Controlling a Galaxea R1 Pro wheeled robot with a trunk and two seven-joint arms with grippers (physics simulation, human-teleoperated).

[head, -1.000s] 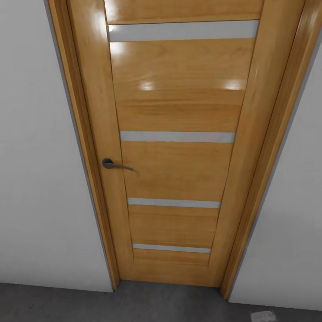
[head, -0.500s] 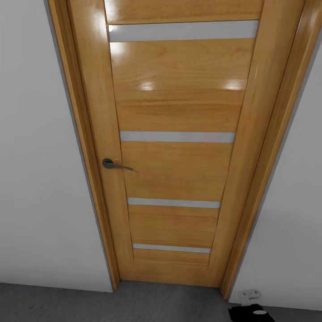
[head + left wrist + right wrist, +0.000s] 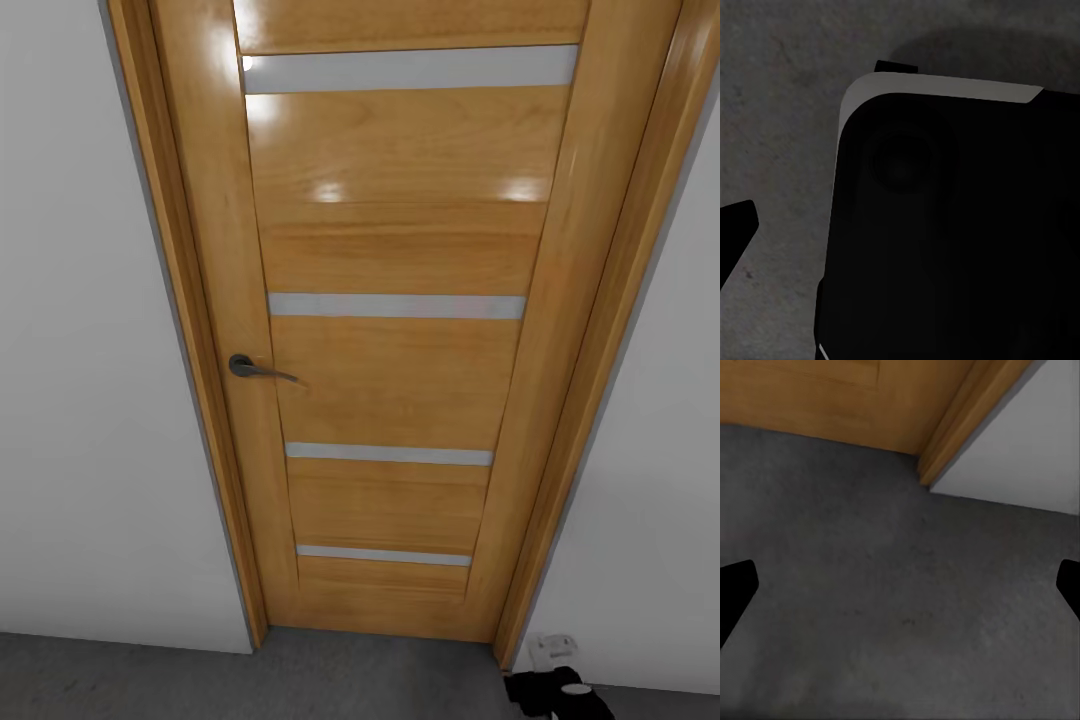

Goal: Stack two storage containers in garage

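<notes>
A closed wooden door (image 3: 390, 330) with a dark handle (image 3: 255, 369) stands above rough dark grey floor (image 3: 150, 675). The right gripper (image 3: 900, 589) hangs spread wide over it, near the door's foot; I cannot tell the left gripper's (image 3: 735, 240) spread.

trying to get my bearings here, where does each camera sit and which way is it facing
Head view: on the robot's head, facing a closed wood-panelled door; right arm tip at the bottom edge.
Left wrist view: above the floor, facing the robot's dark body.
Right wrist view: looks past right gripper at the floor.
Head and right wrist views share the door and white wall.
</notes>
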